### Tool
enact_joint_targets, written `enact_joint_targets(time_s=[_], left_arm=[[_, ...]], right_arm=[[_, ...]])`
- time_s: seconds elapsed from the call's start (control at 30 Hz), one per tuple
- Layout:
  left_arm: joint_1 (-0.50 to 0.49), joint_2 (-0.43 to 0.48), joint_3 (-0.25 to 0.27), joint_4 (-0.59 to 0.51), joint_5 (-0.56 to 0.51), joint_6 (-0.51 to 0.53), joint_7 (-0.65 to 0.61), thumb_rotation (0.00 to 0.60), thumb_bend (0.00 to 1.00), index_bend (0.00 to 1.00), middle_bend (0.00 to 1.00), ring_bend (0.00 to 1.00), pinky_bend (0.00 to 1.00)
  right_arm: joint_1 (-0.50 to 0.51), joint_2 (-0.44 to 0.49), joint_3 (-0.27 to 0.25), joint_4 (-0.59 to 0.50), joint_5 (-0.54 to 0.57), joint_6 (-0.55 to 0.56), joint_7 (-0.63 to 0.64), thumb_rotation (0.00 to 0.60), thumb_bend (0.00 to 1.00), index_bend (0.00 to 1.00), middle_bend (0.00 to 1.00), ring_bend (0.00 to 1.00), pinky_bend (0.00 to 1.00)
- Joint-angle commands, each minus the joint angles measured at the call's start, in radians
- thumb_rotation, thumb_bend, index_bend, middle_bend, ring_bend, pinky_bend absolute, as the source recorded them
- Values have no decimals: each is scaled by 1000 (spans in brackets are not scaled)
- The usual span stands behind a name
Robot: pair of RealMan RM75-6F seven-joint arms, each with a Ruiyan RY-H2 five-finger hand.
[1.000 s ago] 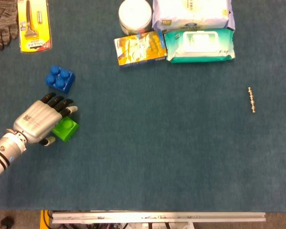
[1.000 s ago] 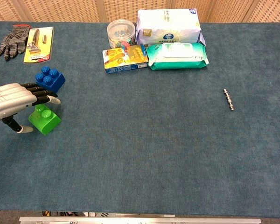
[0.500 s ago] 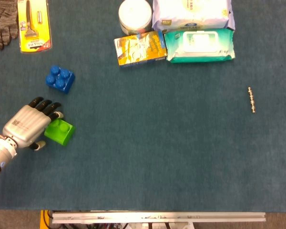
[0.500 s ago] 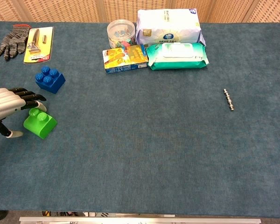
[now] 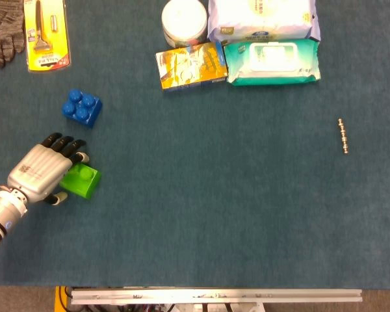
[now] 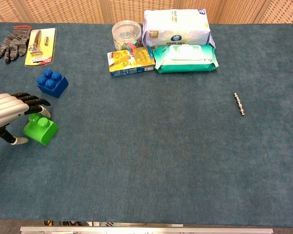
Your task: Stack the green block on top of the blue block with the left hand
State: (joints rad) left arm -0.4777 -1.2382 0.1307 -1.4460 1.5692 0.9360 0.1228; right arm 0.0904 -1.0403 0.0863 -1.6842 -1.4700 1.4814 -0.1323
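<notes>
Head view: worktop (image 5: 201,214) covered in dark teal cloth; metal rail along its near edge. Left hand (image 5: 42,170) at the left margin, fingers over the green block (image 5: 81,181), thumb on its near side; whether it grips, cannot tell. Blue block (image 5: 82,107) stands apart, further back. Clutter lines the far edge: glove (image 5: 5,29), packets (image 5: 260,39). Middle and right lie open but for a small rod (image 5: 343,135).

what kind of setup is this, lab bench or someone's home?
Probably a lab test table: dark blue felt-covered tabletop, a silver robot left hand at a green plastic toy block, and assorted props like a wet-wipes pack.
</notes>
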Motion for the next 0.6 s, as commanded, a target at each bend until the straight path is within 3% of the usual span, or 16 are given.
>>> enact_joint_targets(time_s=[0.03,0.3,0.6], left_arm=[[0,-6,-3,8,1,5,-4,600,205,263,135,103,87],[4,-21,-9,29,3,28,-20,600,205,361,183,127,87],[-2,-5,-23,12,-6,39,-22,600,204,375,209,151,88]], right_arm=[[0,1,0,1,0,-1,1,600,185,449,449,406,470],[0,0,1,5,3,-3,5,600,185,449,449,406,470],[4,0,3,6,5,-9,5,600,185,449,449,406,470]])
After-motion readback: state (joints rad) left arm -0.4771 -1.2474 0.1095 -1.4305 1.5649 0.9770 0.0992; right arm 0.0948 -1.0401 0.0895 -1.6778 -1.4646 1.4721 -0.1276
